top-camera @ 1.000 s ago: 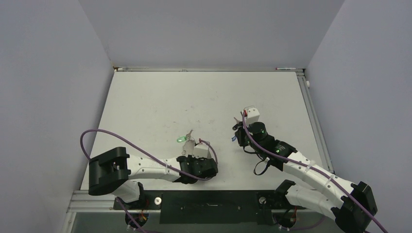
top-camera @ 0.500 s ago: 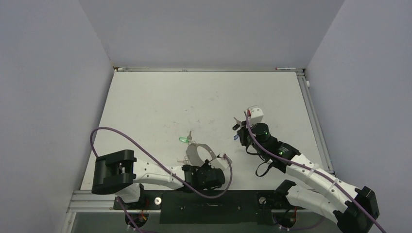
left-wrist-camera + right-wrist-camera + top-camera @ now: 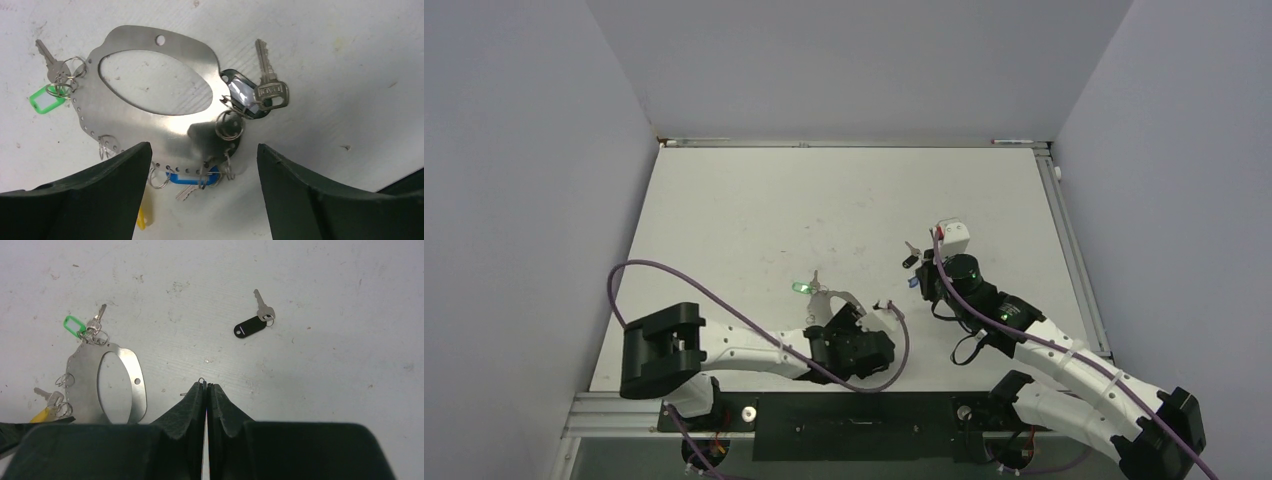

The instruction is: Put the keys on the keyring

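The keyring is a flat steel plate with an oval hole, lying on the table; it also shows as the keyring in the top view. Keys hang from small holes along its edge: a green-tagged key, a black-tagged key, a blue tag and a yellow tag. My left gripper stands open just over the plate's near edge, gripping nothing. My right gripper is shut; a small wire loop pokes from its tips and a blue tag hangs beside it. A loose black-tagged key lies beyond it.
The white table is walled in by grey panels on three sides. A metal rail runs along the right edge. The left arm's purple cable loops over the near left of the table.
My left gripper has opened and let go of the keyring plate, which now lies flat after shifting slightly right and nearer. The right arm has barely moved and stays shut.
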`<state>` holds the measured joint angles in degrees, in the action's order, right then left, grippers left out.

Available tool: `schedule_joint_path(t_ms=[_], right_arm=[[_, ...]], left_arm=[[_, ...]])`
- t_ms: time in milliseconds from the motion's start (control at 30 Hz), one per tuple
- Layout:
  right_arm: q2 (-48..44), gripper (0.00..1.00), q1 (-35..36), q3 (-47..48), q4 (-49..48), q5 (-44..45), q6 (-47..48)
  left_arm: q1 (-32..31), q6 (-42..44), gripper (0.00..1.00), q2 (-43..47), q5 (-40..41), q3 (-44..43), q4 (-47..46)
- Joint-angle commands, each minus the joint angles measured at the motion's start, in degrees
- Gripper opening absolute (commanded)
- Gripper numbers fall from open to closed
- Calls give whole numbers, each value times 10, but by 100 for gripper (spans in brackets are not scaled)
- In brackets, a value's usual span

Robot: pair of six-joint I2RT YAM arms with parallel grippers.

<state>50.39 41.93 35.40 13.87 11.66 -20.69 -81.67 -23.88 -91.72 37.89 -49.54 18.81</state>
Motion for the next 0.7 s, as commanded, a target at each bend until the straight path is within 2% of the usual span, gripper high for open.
schedule_joint_path(t_ms=[0, 100, 300, 467, 667], right_arm=[[-15, 5, -2, 17, 5, 8, -13], [-19, 5, 2, 15, 9, -8, -22], [-17, 5, 38, 1, 14, -46, -67], [-7, 5, 146, -16, 21, -33, -141], [40, 5, 282, -28, 13, 28, -207]], left_arm=[[52, -14, 75, 96, -72, 5, 35], [88, -17, 74, 156, -102, 11, 56], [158, -21, 66, 209, -168, 44, 68], [177, -48, 63, 212, -182, 68, 52], [213, -77, 55, 227, -239, 147, -56]])
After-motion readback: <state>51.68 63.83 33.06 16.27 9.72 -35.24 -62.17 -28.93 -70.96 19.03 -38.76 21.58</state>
